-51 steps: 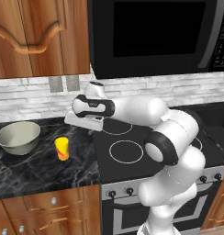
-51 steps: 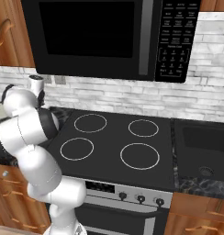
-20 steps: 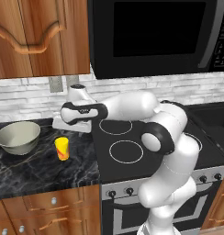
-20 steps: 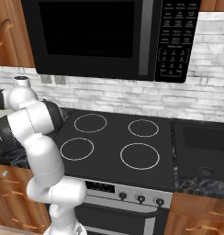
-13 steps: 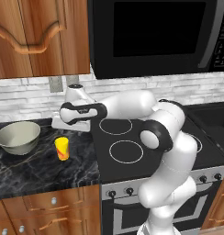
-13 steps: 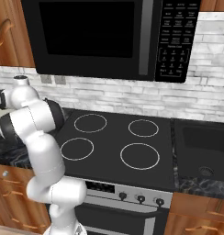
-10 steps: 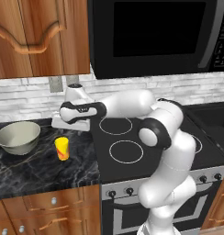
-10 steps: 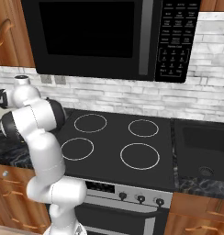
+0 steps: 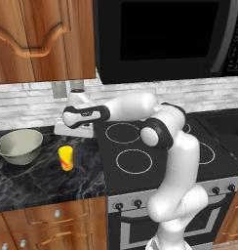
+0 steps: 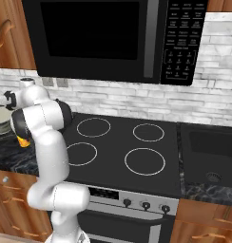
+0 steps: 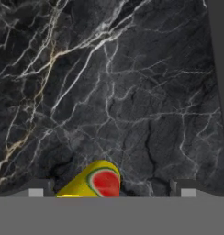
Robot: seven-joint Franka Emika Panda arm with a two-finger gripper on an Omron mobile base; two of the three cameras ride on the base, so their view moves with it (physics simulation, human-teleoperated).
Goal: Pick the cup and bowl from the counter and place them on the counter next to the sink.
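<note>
The fingers [image 11: 36,189] stand wide open and hold nothing. The gripper [image 9: 72,131] hangs over the counter [image 9: 38,180]. The cup [image 9: 66,157] stands upright just below it, toward the front; the bowl [image 9: 19,145] sits nearby.

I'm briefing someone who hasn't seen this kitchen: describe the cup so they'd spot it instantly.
Left of the stovetop, on the black marble counter, it stands beside a wide grey-beige bowl. The cup is the small yellow handleless tumbler with a red mark.
</note>
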